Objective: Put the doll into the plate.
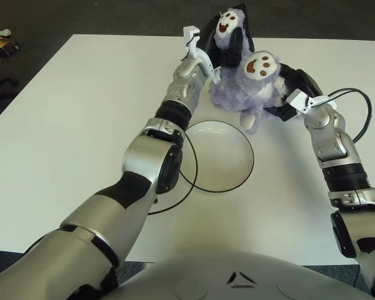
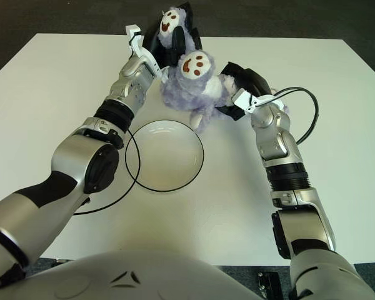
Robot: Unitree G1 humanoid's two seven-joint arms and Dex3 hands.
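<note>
While both hands press in on the purple plush doll (image 1: 240, 94) from opposite sides, I have it raised just beyond the far rim of the white plate (image 1: 217, 156), with one foot dangling toward that rim. A two-handed squeeze suits it: the body is soft and bulky, and I judge a single hand would let it sag or roll. The left hand (image 1: 203, 62) sits on the doll's left flank beyond the plate, dark fingers wrapped against the upper paw; the right hand (image 1: 287, 100) clamps the other flank (its fingers are sunk in the fur). The doll is not yet over the plate's hollow, so I reckon it needs carrying nearer and lowering.

Fur and the hands themselves hide how firmly the fingertips bite. I cannot tell whether the dangling foot touches the white table (image 1: 62, 125). A black cable (image 1: 190, 181) loops around the plate's left side.
</note>
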